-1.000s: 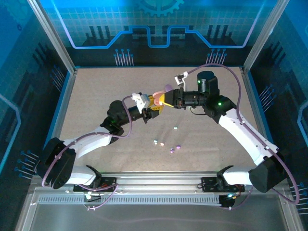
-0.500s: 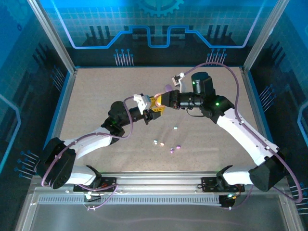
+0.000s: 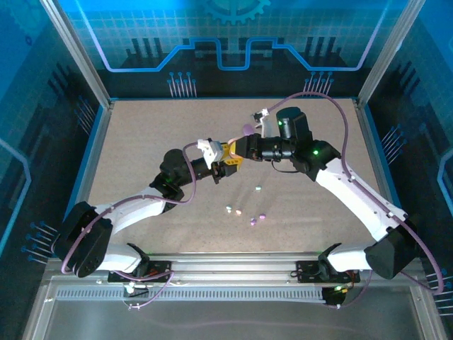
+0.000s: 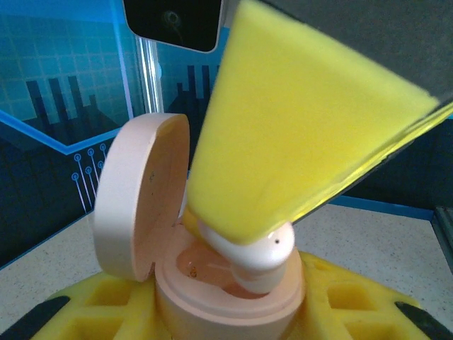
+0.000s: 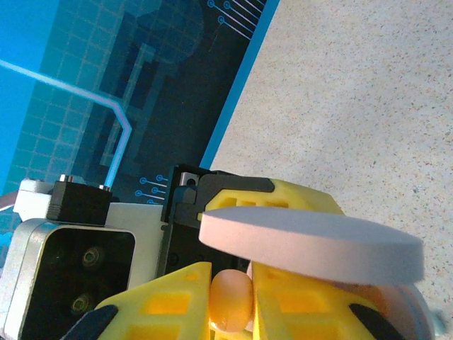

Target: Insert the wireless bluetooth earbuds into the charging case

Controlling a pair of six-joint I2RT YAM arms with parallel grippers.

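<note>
The right arm's yellow padded fingers (image 5: pixel 297 304) are clamped on a small cream-pink rounded earbud (image 4: pixel 258 256). Its lower end sits in the cavity of a pink-cream oval charging case (image 4: pixel 212 301), whose round hinged lid (image 4: pixel 138 195) stands open to one side. The left arm's yellow padded fingers (image 4: pixel 347 308) grip that case from both sides, over the speckled beige worktop (image 3: pixel 141 142). Several more tiny pastel earbuds (image 3: pixel 253 222) lie loose on the worktop, nearer the arm bases.
</note>
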